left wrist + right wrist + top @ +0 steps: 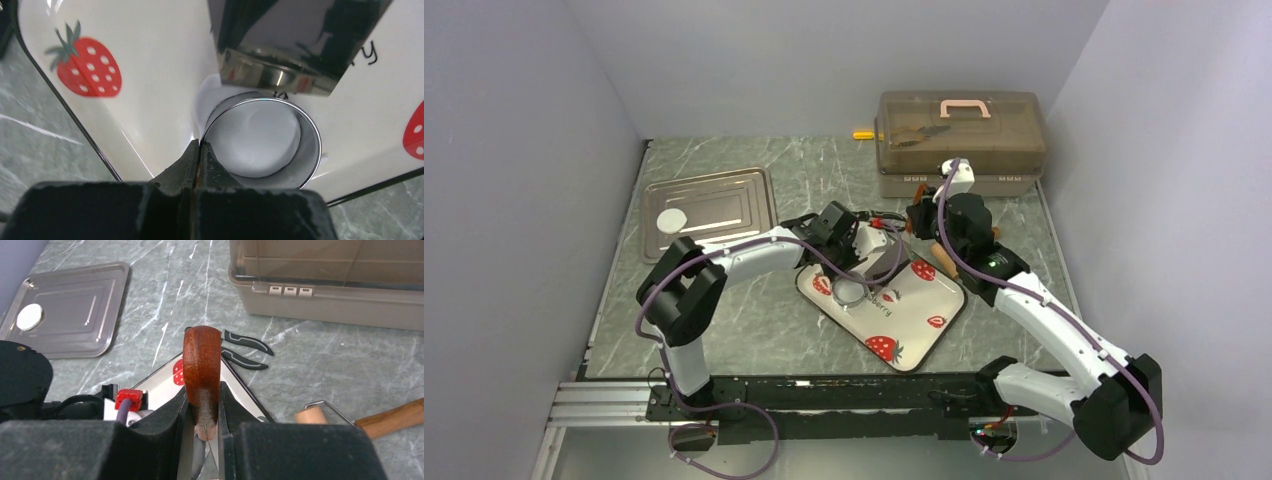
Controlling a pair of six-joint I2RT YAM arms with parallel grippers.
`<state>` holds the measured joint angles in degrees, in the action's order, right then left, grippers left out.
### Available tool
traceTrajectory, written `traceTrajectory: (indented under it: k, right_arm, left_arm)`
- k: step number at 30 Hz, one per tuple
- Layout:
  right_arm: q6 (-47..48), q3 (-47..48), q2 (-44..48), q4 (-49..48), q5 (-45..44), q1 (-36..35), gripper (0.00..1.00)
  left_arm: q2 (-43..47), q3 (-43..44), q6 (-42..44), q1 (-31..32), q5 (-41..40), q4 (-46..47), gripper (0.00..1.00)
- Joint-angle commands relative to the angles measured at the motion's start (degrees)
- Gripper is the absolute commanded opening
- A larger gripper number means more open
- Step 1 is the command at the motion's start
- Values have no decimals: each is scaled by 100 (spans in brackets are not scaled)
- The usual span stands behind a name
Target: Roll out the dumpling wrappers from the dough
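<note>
The white dough (255, 142) lies flattened on the strawberry plate (919, 335), inside a shiny round ring (312, 150). My left gripper (201, 150) is shut on the ring's near wall; in the top view it (856, 278) is over the plate's left part. My right gripper (202, 407) is shut on a red-brown wooden handle (201, 365) of a tool whose mirror-like blade (290, 45) stands just behind the ring. One white wrapper disc (671, 221) lies on the metal tray (724, 200) at the back left; it also shows in the right wrist view (29, 316).
A brown lidded tool box (959, 145) stands at the back right. A small wooden roller with a wire frame (350, 420) lies right of the plate. Black scissors handles (245, 347) lie behind the plate. Grey walls close in both sides.
</note>
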<state>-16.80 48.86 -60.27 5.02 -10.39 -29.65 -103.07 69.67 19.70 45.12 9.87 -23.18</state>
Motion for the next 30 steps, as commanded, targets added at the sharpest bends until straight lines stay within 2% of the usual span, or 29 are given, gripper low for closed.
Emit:
traceTrajectory:
  k: [1, 6, 10, 19, 27, 30]
  right_arm:
    - [-166, -97, -71, -981, -44, 21, 0]
    - [-139, -347, -96, -1203, 137, 28, 0]
    - [257, -636, -142, -1064, -56, 21, 0]
    - [1609, -661, 69, -80, -1573, 224, 0]
    - [1910, -511, 177, 155, -1565, 771, 0]
    - [1887, -316, 219, 273, -1441, 871, 0]
  left_arm:
    - [-48, 47, 487, 83, 241, 748, 0]
    - [-126, 4, 526, 112, 292, 737, 0]
    - [-147, -15, 640, 115, 325, 717, 0]
    - [-186, 38, 1183, 108, 851, 408, 0]
    - [-214, 91, 1516, 137, 1034, 182, 0]
    - [-234, 125, 1564, 150, 1028, 137, 8]
